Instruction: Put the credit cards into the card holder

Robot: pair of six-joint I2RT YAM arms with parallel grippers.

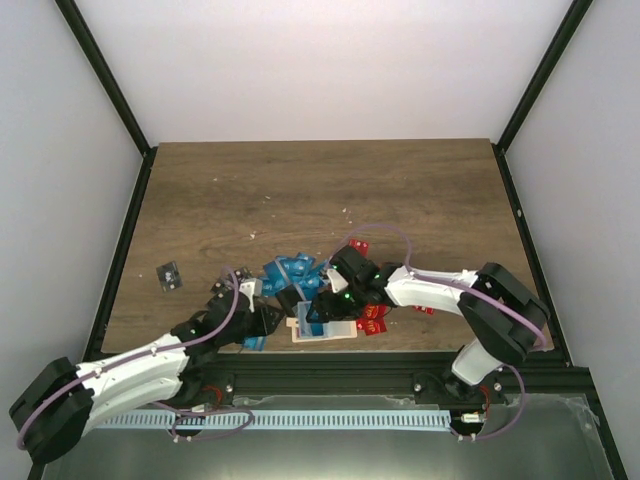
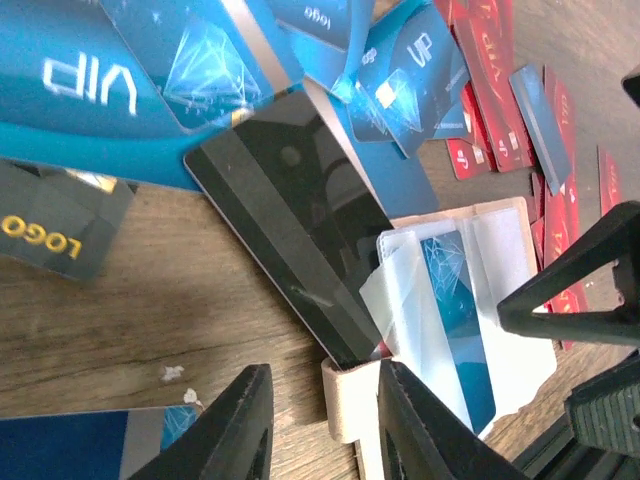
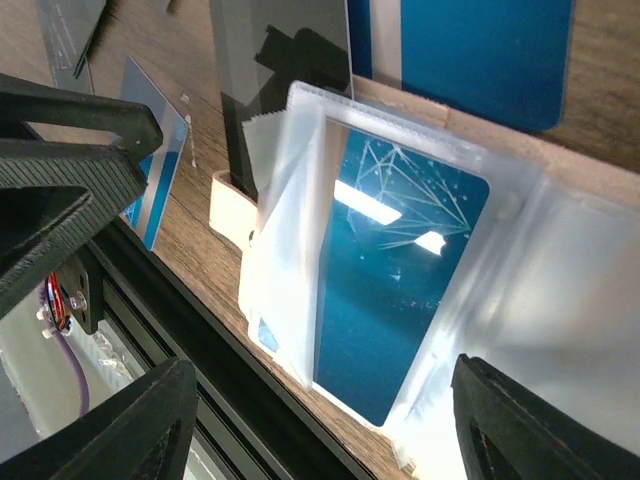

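Holder [image 1: 345,333]: open, table's [image 1: 300,190] near edge, blue card [image 3: 400,260] sleeved
Black card [image 2: 290,200]: end seemingly in holder
Left gripper [image 2: 322,400]: slightly parted, empty
Right gripper [image 3: 320,400]: wide, empty, over holder
Cards [image 1: 285,272]: heaped behind holder

The card holder [image 1: 330,333] lies open at the front edge of the table [image 1: 300,190], about midway along it. It has one card [image 3: 400,290] inside its sleeve and another card [image 2: 290,220] running from its left end out over the table, that end seemingly tucked into the holder, though the wrist view does not settle it. Just behind the holder and to its left lies the heap of credit cards [image 1: 290,272], overlapping one another, with more cards [image 1: 374,320] just beside the holder's right side. A single card [image 1: 170,275] lies well apart, left of the heap.
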